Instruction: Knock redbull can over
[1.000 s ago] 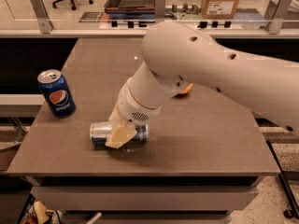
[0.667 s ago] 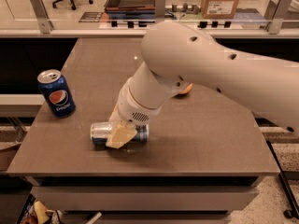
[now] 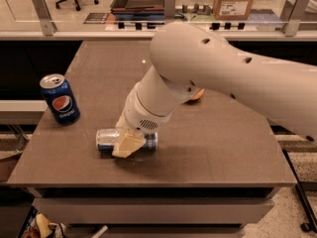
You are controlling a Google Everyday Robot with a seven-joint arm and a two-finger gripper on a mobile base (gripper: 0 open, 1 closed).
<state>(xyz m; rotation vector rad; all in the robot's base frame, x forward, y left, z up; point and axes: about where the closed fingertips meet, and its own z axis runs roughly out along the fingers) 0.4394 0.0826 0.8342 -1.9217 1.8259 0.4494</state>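
Note:
The redbull can [image 3: 107, 139] lies on its side on the brown table [image 3: 223, 148], near the front left, its silver top pointing left. My gripper [image 3: 128, 144] is right over the can's middle, with one pale finger [image 3: 130, 144] lying across the front of it. The big white arm [image 3: 223, 78] reaches in from the right and hides the can's far side and the rest of the gripper.
A wider dark-blue Pepsi can [image 3: 60, 99] stands upright near the table's left edge. An orange object [image 3: 196, 94] peeks out behind the arm. The table's front edge is close to the lying can. A counter with a cardboard box [image 3: 235, 0] runs behind.

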